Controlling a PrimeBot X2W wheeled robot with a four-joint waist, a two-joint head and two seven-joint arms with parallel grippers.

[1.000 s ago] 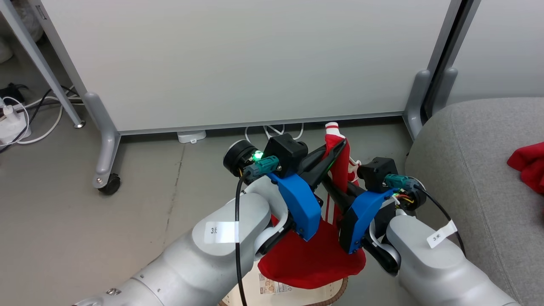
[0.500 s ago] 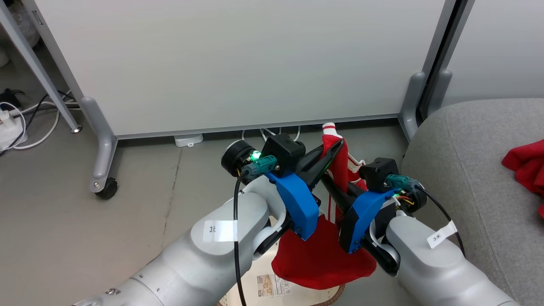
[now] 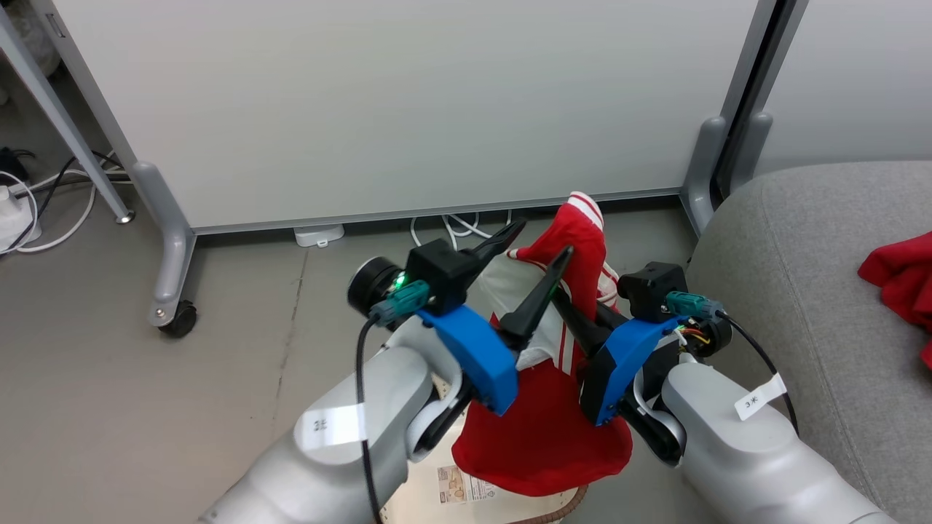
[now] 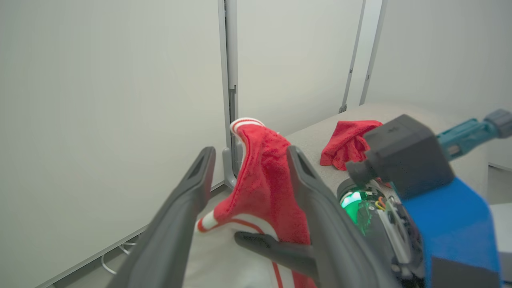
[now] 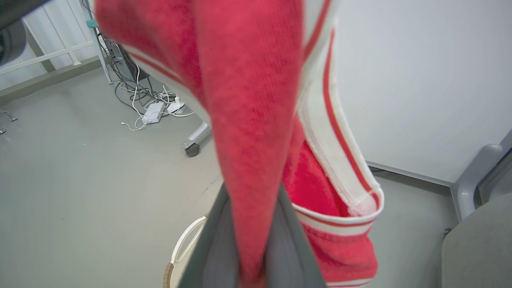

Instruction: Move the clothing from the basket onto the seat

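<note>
A red garment with white trim [image 3: 579,247] hangs above the basket [image 3: 575,501], whose cream floor and paper label show at the bottom edge. My right gripper [image 3: 564,302] is shut on this clothing; its cloth runs up between the fingers [image 5: 288,248] in the right wrist view. My left gripper [image 3: 537,246] stands open, its two fingers either side of the garment's top [image 4: 256,176] without pinching it. The grey seat [image 3: 794,291] lies to the right, with another red garment [image 3: 903,273] lying on it, which is also visible in the left wrist view [image 4: 348,138].
A white partition panel [image 3: 408,109] on grey castor feet [image 3: 171,316] stands close behind the arms. Cables and a power strip [image 3: 18,218] lie on the floor at far left. The basket's white handle [image 5: 188,240] shows below the right gripper. Grey floor spreads to the left.
My left gripper has opened and let go of the garment, drawing slightly left. The garment's top has spread and stays held by the right gripper.
</note>
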